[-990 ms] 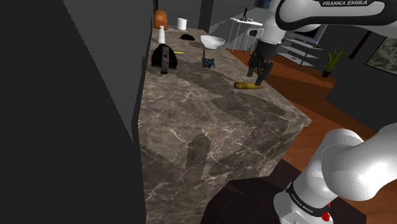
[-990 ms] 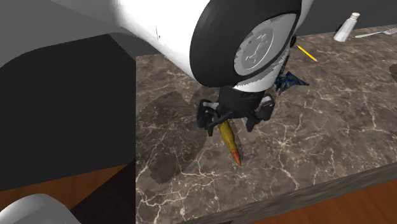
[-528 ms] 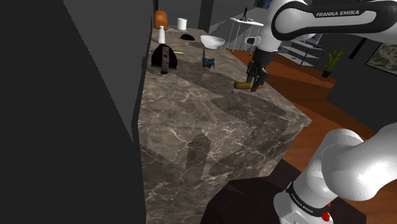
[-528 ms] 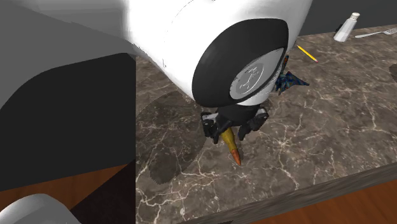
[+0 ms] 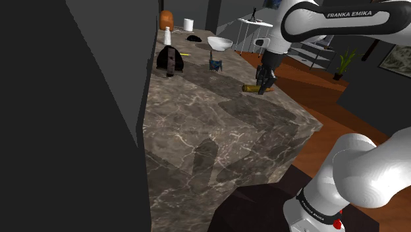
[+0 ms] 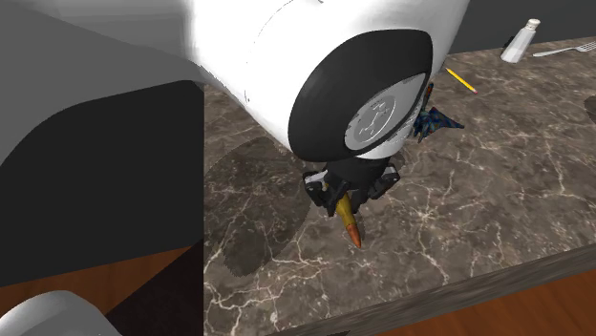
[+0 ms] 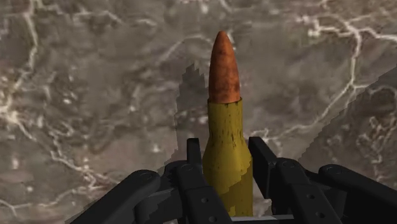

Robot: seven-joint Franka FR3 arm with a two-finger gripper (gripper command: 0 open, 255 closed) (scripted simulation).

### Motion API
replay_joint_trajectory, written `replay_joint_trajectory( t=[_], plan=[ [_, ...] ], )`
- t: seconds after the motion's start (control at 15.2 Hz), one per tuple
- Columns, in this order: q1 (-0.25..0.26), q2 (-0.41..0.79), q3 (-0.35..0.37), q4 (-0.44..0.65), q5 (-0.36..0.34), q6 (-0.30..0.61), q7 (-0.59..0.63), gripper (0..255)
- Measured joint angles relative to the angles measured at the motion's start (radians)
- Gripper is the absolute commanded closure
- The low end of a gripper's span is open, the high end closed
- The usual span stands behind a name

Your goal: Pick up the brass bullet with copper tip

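A brass bullet with a copper tip lies flat on the marbled stone counter, close to its edge. My black gripper is lowered over the front part of the casing, and both fingers press against its sides. The tip sticks out beyond the fingers. In the shoulder view the gripper stands at the counter's right edge with the bullet poking out to its left. In the second exterior view the copper tip shows below the gripper, under the large white wrist.
A small blue object sits just beyond the bullet. Farther back stand a white bowl, a dark lump and a white shaker. A yellow pencil and a fork lie on the counter. Wooden floor drops off beside the edge.
The gripper came down over the bullet, and its fingers then drew in from a wide spread until they clasped the casing. The bullet has stayed where it lay.
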Motion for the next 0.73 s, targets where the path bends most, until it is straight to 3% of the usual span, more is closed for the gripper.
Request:
replay_joint_trajectory(
  t=[0.73],
  plan=[
    [0.006, 0.004, 0.013, 0.123, 0.01, -0.12, -0.001, 255]
  ],
)
